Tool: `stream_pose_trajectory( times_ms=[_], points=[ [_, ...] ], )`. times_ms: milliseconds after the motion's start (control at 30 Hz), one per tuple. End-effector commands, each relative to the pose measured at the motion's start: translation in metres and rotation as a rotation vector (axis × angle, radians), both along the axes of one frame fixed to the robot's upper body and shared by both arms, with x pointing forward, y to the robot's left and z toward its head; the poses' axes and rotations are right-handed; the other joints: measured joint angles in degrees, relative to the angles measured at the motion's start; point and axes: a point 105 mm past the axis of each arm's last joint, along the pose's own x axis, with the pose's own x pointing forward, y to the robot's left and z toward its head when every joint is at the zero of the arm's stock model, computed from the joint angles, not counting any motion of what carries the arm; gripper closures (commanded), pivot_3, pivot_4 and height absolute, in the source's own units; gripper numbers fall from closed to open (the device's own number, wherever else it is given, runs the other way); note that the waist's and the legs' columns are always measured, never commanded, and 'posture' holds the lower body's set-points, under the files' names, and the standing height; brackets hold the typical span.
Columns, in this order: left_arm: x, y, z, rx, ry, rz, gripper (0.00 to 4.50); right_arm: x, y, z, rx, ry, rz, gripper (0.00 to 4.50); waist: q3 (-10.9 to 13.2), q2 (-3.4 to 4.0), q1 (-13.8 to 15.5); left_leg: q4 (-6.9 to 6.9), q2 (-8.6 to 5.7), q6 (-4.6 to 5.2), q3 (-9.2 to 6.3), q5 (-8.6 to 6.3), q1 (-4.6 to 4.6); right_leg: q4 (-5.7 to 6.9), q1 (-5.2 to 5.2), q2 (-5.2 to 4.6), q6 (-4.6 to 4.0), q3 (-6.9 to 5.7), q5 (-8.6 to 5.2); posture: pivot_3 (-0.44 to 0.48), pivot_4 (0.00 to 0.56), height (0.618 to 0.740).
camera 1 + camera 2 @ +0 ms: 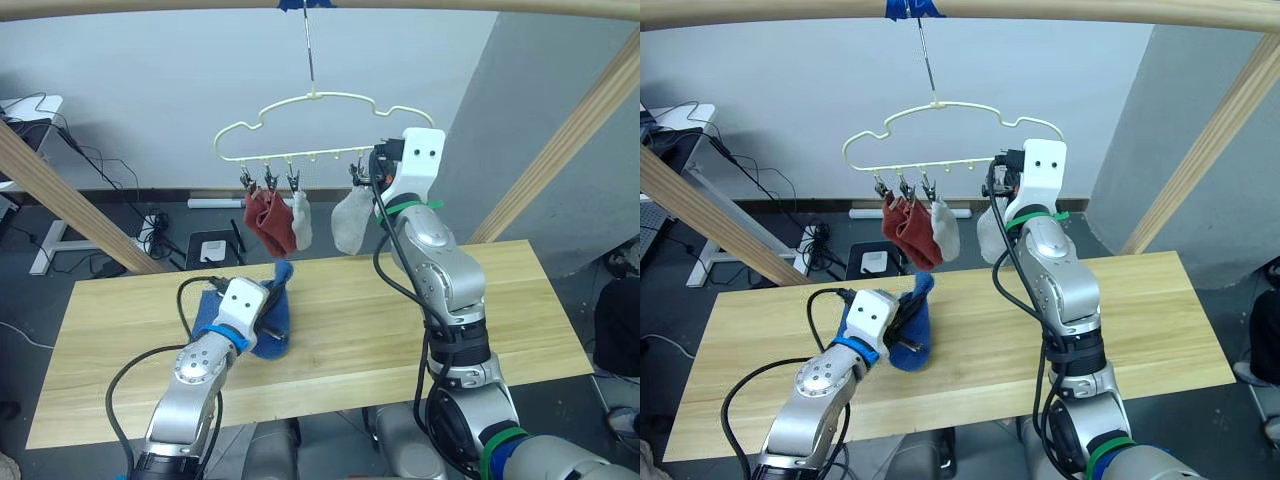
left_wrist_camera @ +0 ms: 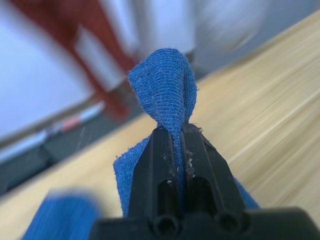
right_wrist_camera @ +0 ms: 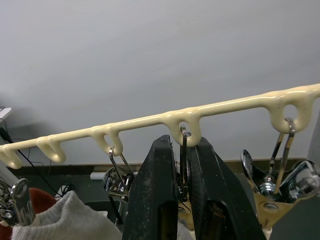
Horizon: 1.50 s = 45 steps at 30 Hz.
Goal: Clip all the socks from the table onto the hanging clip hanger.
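You see silver jointed arms with white wrist housings, looping black cables, black-fingered left end effector (image 2: pixel 177 145), and green bands on the right.

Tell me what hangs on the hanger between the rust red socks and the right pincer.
In the left eye view, two light grey fabric socks hang between the rust red socks and the right pincer, on the pale yellow wire clip hanger.
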Motion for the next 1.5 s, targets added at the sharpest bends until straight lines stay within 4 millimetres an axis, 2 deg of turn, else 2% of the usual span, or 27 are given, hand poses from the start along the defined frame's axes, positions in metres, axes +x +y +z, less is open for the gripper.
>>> stream_pose_trajectory(
  times_ms=[33,167,567,1067,1500],
  points=[
    [-0.006,-0.032,0.024,0.005,-0.116,-0.143,4.5,-0.01,0.015,0.027,0.061,-0.078,0.056,4.5,0.0,0.0,-0.03,0.0,0.0,0.0,0.01,0.0,0.0,0.0,0.0,0.03,0.0,-0.01,0.0,-0.196,0.233,0.74],
    [0.001,-0.058,0.033,-0.033,-0.158,-0.193,4.5,-0.011,0.015,0.028,0.061,-0.082,0.059,4.5,0.0,0.0,-0.06,0.0,0.0,0.0,0.05,0.0,0.0,0.0,0.0,0.06,0.0,-0.01,0.0,-0.197,0.23,0.74],
    [0.051,-0.099,0.057,-0.072,-0.265,-0.171,4.5,-0.012,0.016,0.03,0.05,-0.084,0.068,4.5,-0.01,0.0,-0.12,0.02,-0.03,0.01,0.05,0.0,-0.04,-0.02,0.01,0.1,0.02,-0.02,0.01,-0.213,0.225,0.74],
    [0.071,-0.102,0.074,-0.075,-0.308,-0.209,4.5,-0.013,0.017,0.027,0.04,-0.071,0.074,4.5,-0.01,0.0,-0.2,0.02,-0.04,0.01,0.04,0.0,-0.04,-0.03,0.01,0.1,0.04,-0.03,0.01,-0.225,0.229,0.74],
    [0.076,-0.104,0.083,-0.098,-0.315,-0.21,4.5,-0.013,0.017,0.026,0.032,-0.064,0.076,4.5,-0.01,0.0,-0.22,0.02,-0.04,0.01,0.04,0.0,-0.04,-0.03,0.01,0.1,0.04,-0.03,0.01,-0.227,0.231,0.74]
  ],
)
